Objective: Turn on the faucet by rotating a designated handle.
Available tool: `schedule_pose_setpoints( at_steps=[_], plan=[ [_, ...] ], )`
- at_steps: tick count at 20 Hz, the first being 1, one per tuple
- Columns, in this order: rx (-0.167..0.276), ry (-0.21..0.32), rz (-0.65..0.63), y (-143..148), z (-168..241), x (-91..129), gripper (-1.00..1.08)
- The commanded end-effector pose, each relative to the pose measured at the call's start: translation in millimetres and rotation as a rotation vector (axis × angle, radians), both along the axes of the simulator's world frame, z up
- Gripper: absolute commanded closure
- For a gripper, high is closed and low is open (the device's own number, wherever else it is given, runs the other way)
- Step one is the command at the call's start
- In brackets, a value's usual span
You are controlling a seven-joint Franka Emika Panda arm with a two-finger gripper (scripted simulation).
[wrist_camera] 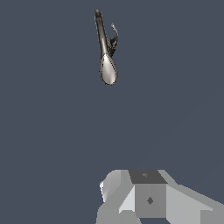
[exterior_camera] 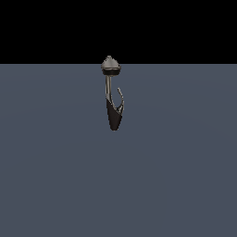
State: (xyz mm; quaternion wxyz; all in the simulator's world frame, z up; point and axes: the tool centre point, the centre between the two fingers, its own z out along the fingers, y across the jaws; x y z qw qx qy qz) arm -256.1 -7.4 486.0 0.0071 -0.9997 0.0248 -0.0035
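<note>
You had the small dark faucet [exterior_camera: 113, 99] standing alone near the middle of the flat slate-blue floor [exterior_camera: 55, 176], its black tapered cone body narrowing toward the floor, a thin grey stem rising from it to a grey cone-shaped cap. The thin, curved grey hook-like handle [exterior_camera: 121, 98] branched from the dark body on the exterior view's right, curling upward beside the stem. In the wrist view, your pale grey blocky gripper [wrist_camera: 148, 199] sat well apart from the faucet [wrist_camera: 106, 52], touching nothing. Its fingertips were cut off from view, so I could not tell whether the jaws were released or clenched.
</note>
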Motion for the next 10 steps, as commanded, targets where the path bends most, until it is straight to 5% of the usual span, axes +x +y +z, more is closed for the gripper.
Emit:
schedule_pose_setpoints(
  at_steps=[1,10],
  plan=[
    [0.0,0.0,0.0,0.0,0.0,0.0,1.08],
    [-0.032,0.006,0.025,12.7,0.9,6.2,1.08]
  ],
)
